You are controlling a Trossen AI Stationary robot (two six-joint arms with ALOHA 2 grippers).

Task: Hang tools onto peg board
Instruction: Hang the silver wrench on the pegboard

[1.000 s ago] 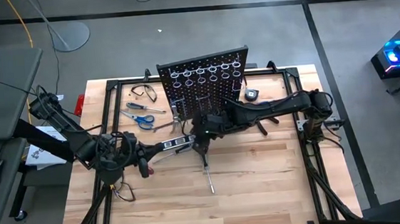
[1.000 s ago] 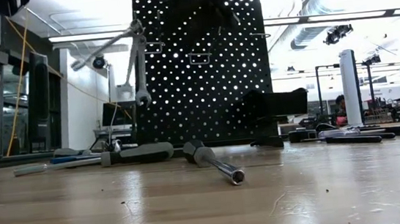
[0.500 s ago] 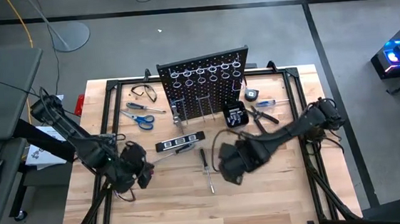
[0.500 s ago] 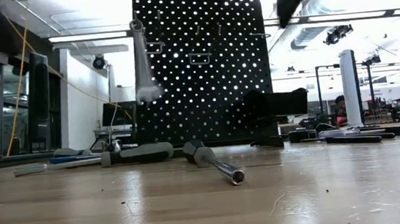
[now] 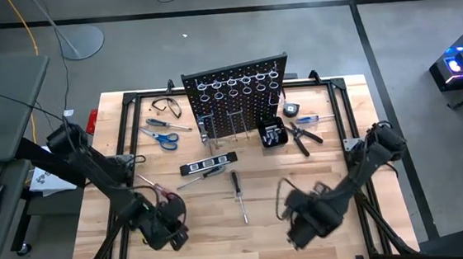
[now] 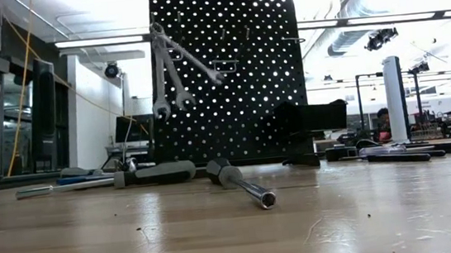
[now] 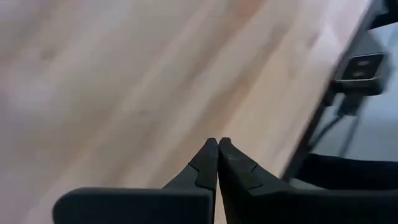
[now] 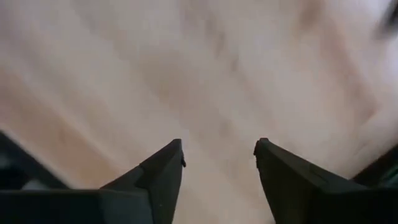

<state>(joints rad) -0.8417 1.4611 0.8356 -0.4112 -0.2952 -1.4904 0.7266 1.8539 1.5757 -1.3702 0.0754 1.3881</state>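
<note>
The black peg board [image 5: 237,96] stands upright at the table's far middle. Three silver wrenches [image 6: 169,70] hang fanned out from a hook [image 6: 154,27] near its upper left. Other tools lie flat on the table: blue-handled scissors [image 5: 163,138], a screwdriver [image 5: 238,193], and dark pliers [image 5: 302,136]. My left gripper [image 5: 173,233] is shut and empty over bare wood [image 7: 124,81] near the front left. My right gripper [image 5: 298,223] points down, open and empty, over bare wood [image 8: 217,74] near the front edge.
A black bar-shaped tool [image 5: 208,163] and a silver tool [image 5: 202,175] lie in front of the board. A small black box [image 5: 272,133], clear safety glasses [image 5: 166,107] and a blue screwdriver [image 5: 169,124] lie beside the board. Bare wood lies along the near edge [image 5: 241,245].
My right gripper has left the front of the peg board and swept toward the table's near edge. My left gripper has gone toward the near edge and down, tipping downward. The wrenches on the hook have swung and now hang fanned out.
</note>
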